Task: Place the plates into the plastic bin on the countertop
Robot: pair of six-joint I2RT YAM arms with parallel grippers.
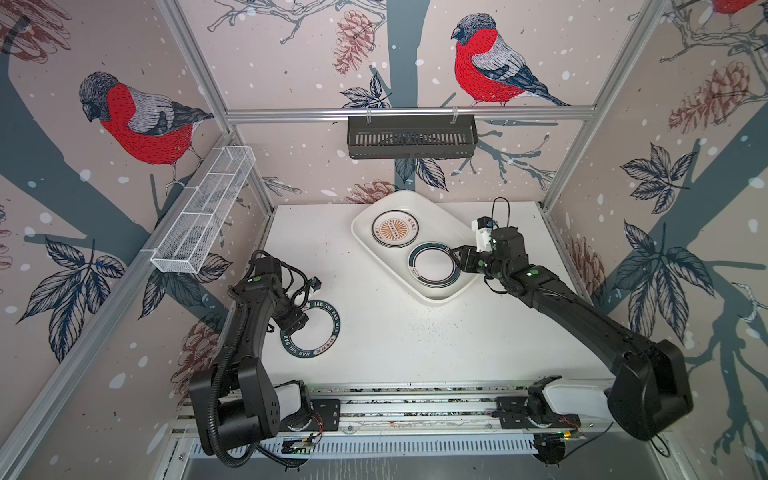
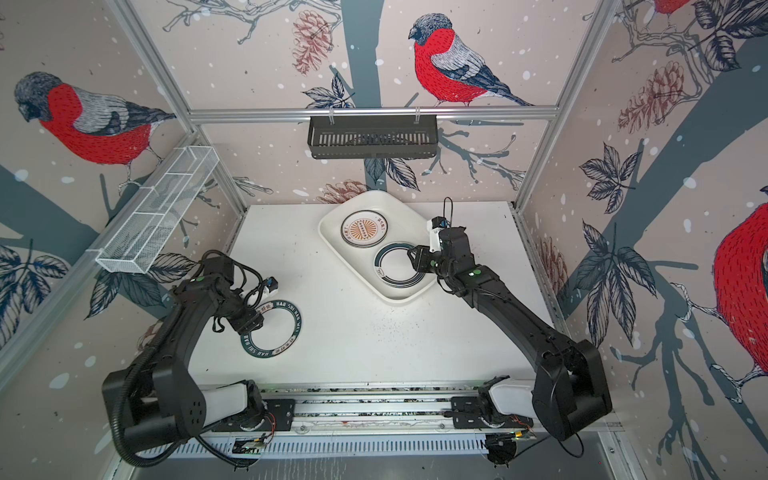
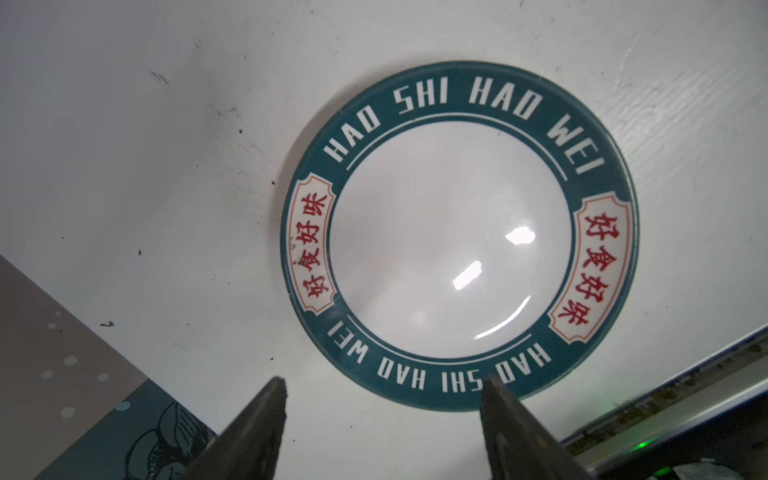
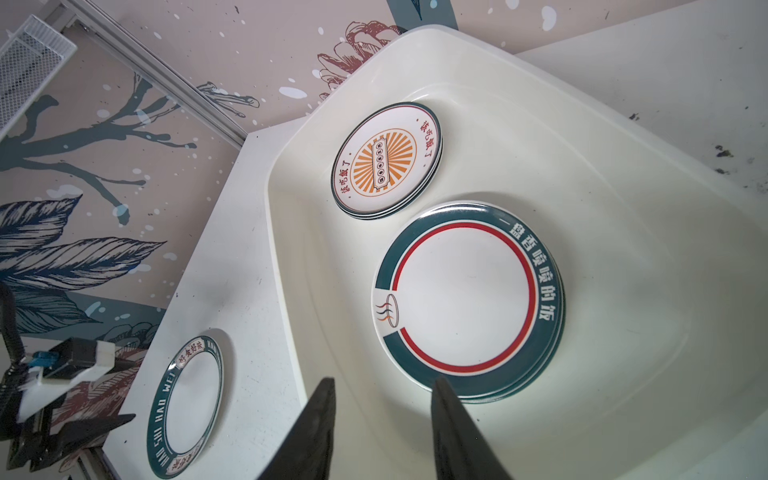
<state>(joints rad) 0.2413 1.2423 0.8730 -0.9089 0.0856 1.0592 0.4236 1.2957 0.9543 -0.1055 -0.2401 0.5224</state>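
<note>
Left gripper [image 3: 382, 388] fingers spread at lettered plate [image 3: 453, 232] rim – right gripper [image 4: 382, 384] parted, empty, over plastic bin [image 4: 623, 187]

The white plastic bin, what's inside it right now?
Two small stacks of round plates: one topped by an orange sunburst plate, one by a teal-rimmed plate with a red ring. The plates beneath show only edges; their faces are covered.

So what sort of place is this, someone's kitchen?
Probably not a kitchen: it looks like a robot test booth. Aluminium framing edges bird-print wall panels around a white countertop, two black arms are mounted at its front edge, and plates sit stacked in a plastic bin.
</note>
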